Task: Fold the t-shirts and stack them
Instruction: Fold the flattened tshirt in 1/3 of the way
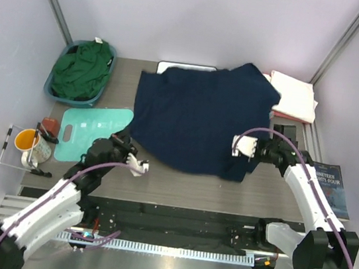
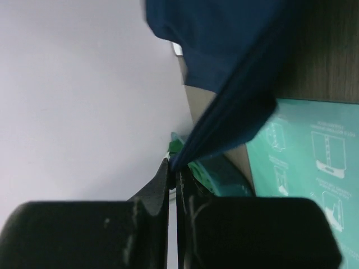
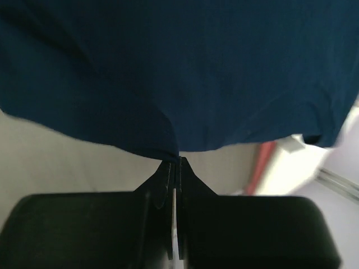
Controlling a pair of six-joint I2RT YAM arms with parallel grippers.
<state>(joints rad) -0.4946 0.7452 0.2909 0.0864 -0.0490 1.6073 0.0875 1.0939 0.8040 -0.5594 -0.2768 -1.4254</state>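
while left fingers (image 2: 159, 193) and right fingers (image 3: 162, 182) clamp it, soft navy t-shirt (image 1: 195, 120) billows spread out in the air.

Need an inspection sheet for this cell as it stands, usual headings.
Surface: grey wood-grain tabletop, partly covered by cloth.
Job's things: dark navy blue t-shirt spread across the middle; dark green t-shirt bunched in a blue plastic basket; folded cream-white t-shirt lying on a salmon-pink t-shirt, far right.
Clutter: flat teal mat; white board, mostly under the navy shirt; yellow mug in a wire rack; dark book.
Grippers: left gripper and right gripper each shut on the navy shirt's edge.
Cables: purple cable looping along each arm.
Surroundings: pale walls.
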